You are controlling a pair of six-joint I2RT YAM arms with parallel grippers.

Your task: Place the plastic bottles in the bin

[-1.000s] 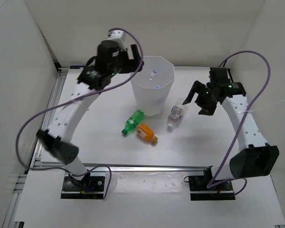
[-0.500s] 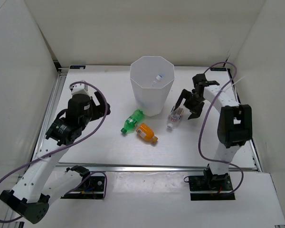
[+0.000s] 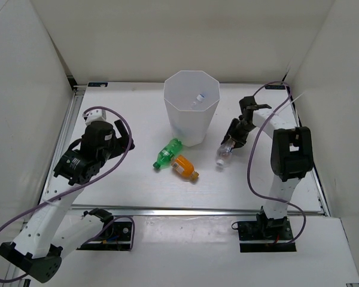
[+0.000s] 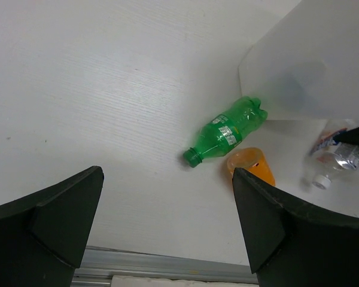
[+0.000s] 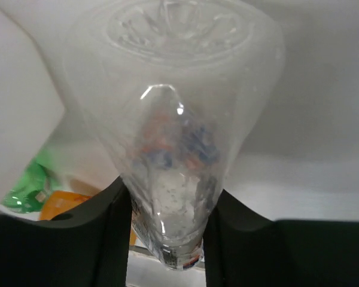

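Right wrist shows right hand (image 5: 167, 224) clamping clear bottle (image 5: 173, 113); overhead, grip unclear.

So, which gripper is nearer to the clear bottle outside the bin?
Right. The right gripper is shut on the clear bottle; the left gripper hangs open left of it, beyond the green bottle.

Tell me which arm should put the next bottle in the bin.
Right. The right claw is shut on the clear bottle, close beside the bin. The left claw is open and empty, off to the left of the green bottle.
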